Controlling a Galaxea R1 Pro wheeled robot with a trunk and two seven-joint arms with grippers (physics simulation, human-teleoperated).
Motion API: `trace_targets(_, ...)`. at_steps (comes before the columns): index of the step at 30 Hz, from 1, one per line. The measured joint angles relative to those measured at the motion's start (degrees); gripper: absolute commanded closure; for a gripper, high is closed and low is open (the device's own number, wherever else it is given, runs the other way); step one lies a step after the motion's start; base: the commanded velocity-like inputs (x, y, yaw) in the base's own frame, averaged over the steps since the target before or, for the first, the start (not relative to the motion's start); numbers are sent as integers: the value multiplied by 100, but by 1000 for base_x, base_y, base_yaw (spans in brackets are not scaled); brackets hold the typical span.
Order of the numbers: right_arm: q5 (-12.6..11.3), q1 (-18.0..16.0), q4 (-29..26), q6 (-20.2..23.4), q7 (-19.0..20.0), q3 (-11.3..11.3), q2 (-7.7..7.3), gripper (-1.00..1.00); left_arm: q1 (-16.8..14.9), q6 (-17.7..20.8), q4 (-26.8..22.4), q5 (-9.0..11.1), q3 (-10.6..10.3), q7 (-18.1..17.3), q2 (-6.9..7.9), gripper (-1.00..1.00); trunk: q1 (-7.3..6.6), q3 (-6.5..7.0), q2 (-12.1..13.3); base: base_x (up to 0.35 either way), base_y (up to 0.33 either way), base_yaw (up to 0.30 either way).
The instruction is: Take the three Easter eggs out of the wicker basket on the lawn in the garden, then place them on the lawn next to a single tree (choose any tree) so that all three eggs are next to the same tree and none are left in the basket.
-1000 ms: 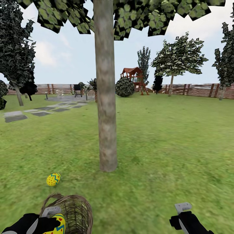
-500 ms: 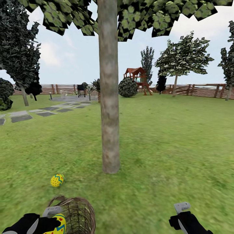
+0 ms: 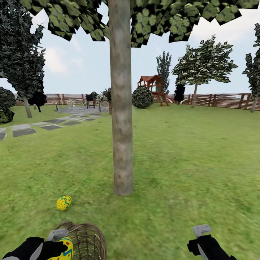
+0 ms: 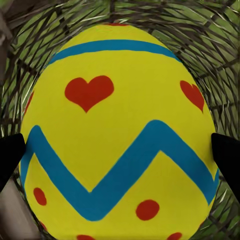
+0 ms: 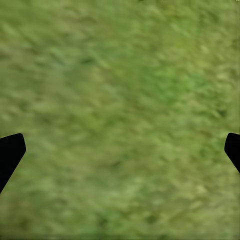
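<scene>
The left gripper is clasping a smooth, light, likely slippery Easter egg across its widest middle over the wicker basket, while the right gripper is hanging wide and empty.

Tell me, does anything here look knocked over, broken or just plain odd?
Nothing looks broken. The wicker basket seems tipped on its side on the lawn, its opening toward the left gripper, which holds a patterned egg. Another egg lies loose on the grass near the tree.

Lawn, egg, basket, tree trunk
</scene>
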Motion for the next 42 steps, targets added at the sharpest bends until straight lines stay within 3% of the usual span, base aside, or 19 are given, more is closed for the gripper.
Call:
trace_targets(27,8,0,0,0,-9,-8,70,-100,0,-6,0,0,0,-19,6,100,-593,485,1083,0,0,58)
trace_targets(42,20,-1,2,-2,-19,1,73,-100,1,-5,-2,1,0,-21,3,100,-923,754,1685,0,0,229)
